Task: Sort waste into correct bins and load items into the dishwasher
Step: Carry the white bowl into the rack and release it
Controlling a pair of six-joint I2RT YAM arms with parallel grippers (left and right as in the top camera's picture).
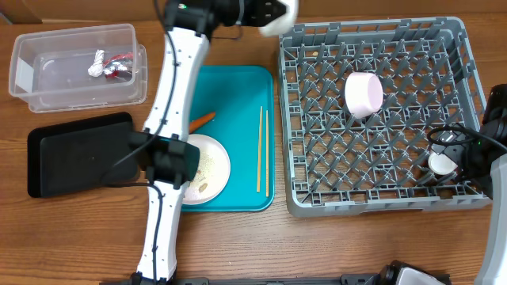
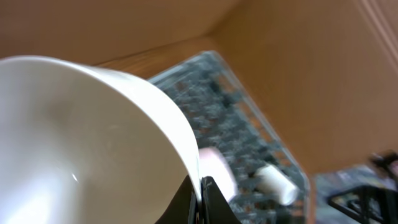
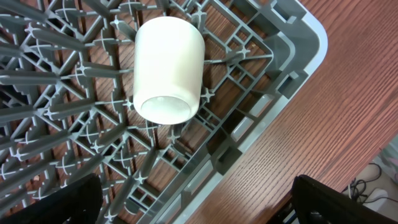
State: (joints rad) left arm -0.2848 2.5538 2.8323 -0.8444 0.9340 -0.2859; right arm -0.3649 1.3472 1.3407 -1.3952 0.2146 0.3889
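Note:
My left gripper is shut on the rim of a white bowl, held high by the back left corner of the grey dish rack. In the left wrist view the jaws pinch the bowl's rim. A pink bowl lies on its side in the rack. The small white cup lies in the rack's front right corner. My right gripper is open and empty just by the cup, over the rack's edge. A white plate with beige crumbs, the carrot and the chopsticks lie on the teal tray.
The teal tray sits left of the rack. The clear tub at the back left holds the red-and-silver wrapper. The black tray lies in front of it. My left arm stretches over the teal tray's left side.

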